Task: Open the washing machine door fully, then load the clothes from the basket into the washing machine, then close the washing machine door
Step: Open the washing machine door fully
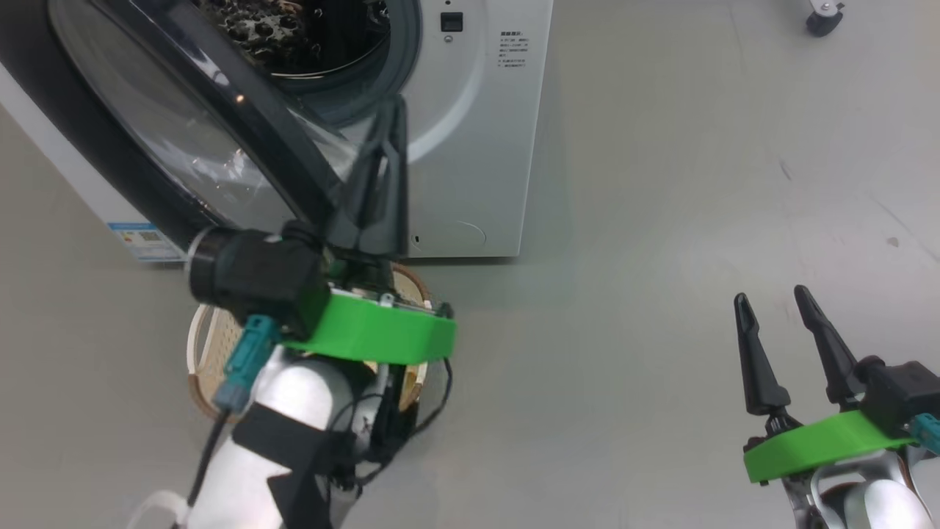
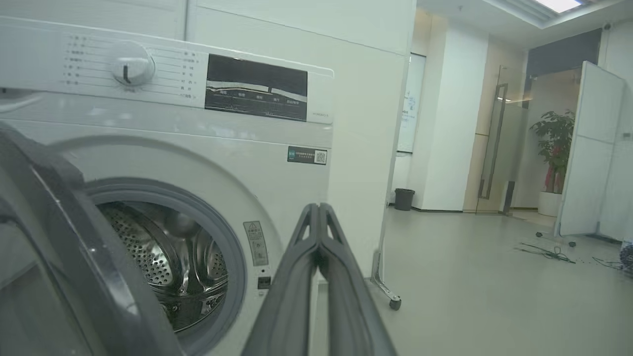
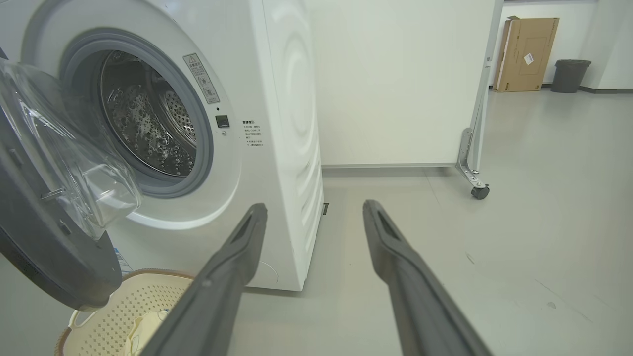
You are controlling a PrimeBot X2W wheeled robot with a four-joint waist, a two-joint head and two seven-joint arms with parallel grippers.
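The door [image 1: 169, 139] of the washing machine [image 1: 470, 147] stands swung out at the left, overhanging the basket [image 1: 202, 345] on the floor, with what look like the clothes [image 3: 141, 329] inside. The left hand [image 1: 393, 110], fingers pressed together and empty, is just beside the door's edge. A push there could slip off and leave the door blocking the basket. Far right, the right hand [image 1: 771, 295] hangs with fingers apart, empty.

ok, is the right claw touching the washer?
Apart. Head view: the open right claw sits over bare floor, with a wide gap to the washer.
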